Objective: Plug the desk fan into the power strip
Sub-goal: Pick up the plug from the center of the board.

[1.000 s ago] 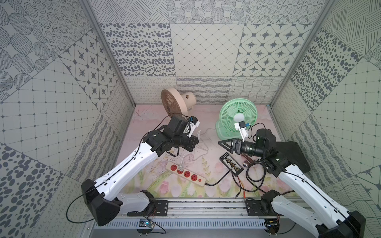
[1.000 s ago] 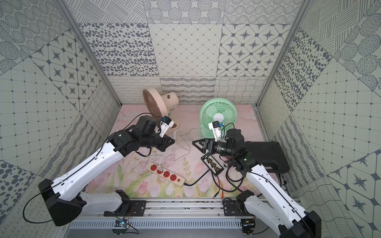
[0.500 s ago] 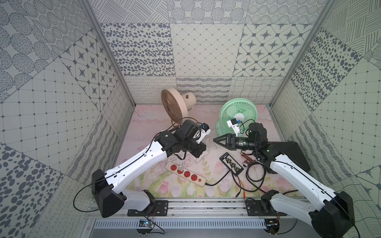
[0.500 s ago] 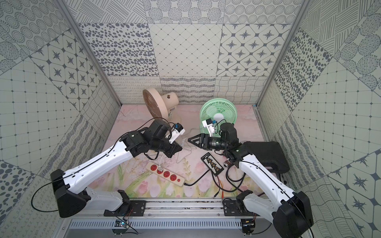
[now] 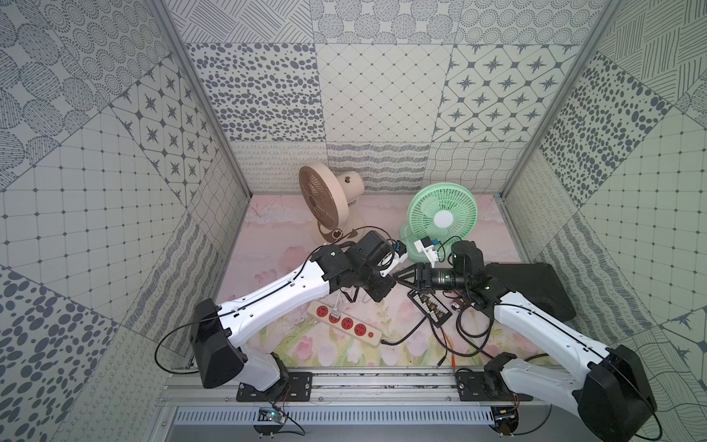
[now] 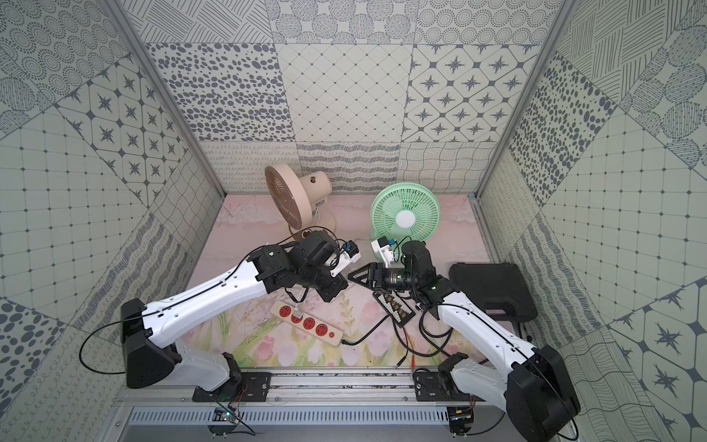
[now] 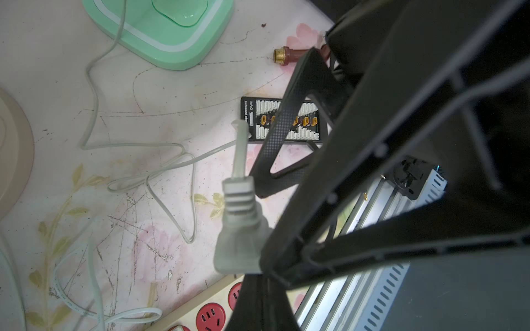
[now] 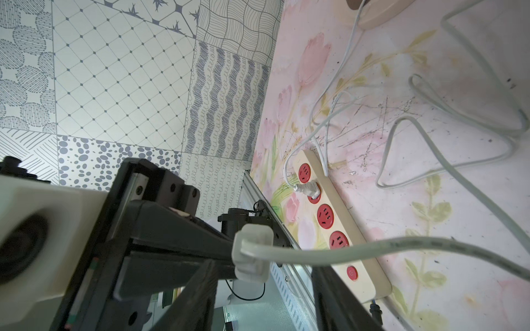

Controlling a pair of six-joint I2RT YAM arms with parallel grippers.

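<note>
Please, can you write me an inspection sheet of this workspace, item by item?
Surface: floral mat, scratched and stained.
Job's things: green fan upright at the back; grey plug lifted; power strip flat, one socket taken by a white plug.
Clutter: beige fan, black connector board, black case, brass fitting.
Grippers: left gripper shut on the grey plug; right gripper open beside it.
Cables: grey cord looped over the mat; black cord from the strip.
Surroundings: patterned walls, metal rail in front.
</note>
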